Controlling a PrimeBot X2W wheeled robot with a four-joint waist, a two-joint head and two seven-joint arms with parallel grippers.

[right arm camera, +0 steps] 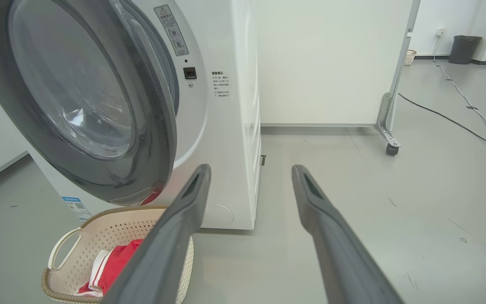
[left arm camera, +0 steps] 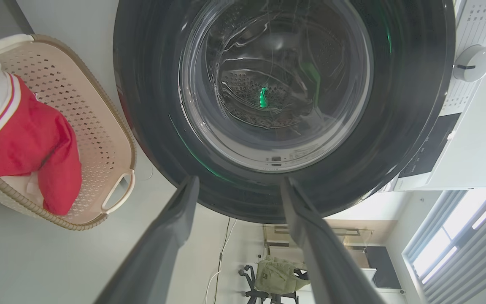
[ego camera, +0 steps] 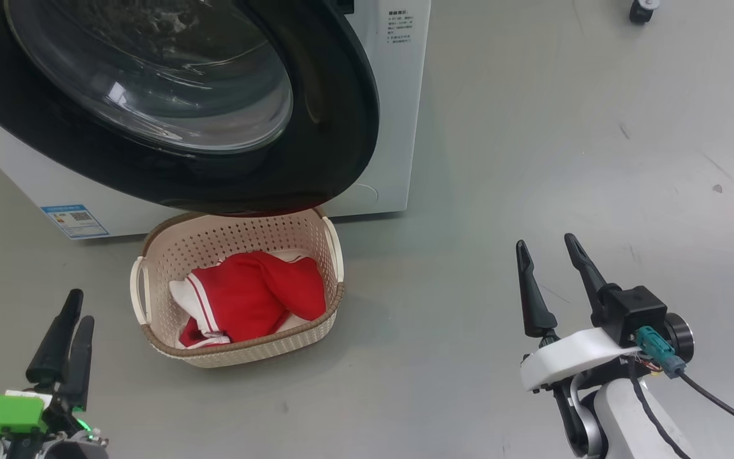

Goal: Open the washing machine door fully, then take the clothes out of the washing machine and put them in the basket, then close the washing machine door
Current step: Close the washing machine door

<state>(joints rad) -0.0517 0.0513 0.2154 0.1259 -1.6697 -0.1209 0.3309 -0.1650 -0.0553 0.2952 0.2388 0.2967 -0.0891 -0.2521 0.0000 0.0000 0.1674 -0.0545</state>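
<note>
The washing machine door (ego camera: 341,127) hangs ajar over the front of the white washing machine (ego camera: 392,95), its black rim (left arm camera: 150,105) and glass bowl hiding the opening. In the right wrist view the door (right arm camera: 36,126) stands a little off the machine (right arm camera: 234,126). Below it sits the cream basket (ego camera: 239,239) holding the red and white clothes (ego camera: 252,296). My left gripper (ego camera: 80,306) is low at the left, open and holding nothing, pointing up at the door (left arm camera: 239,181). My right gripper (ego camera: 545,241) is open over bare floor, right of the basket (right arm camera: 112,230).
A blue label (ego camera: 74,221) marks the machine's lower front. A white wheeled partition (right arm camera: 331,63) stands right of the machine, its caster (right arm camera: 391,148) on the floor. Cables (right arm camera: 458,122) run across the floor at the far right. Grey floor lies around my right arm.
</note>
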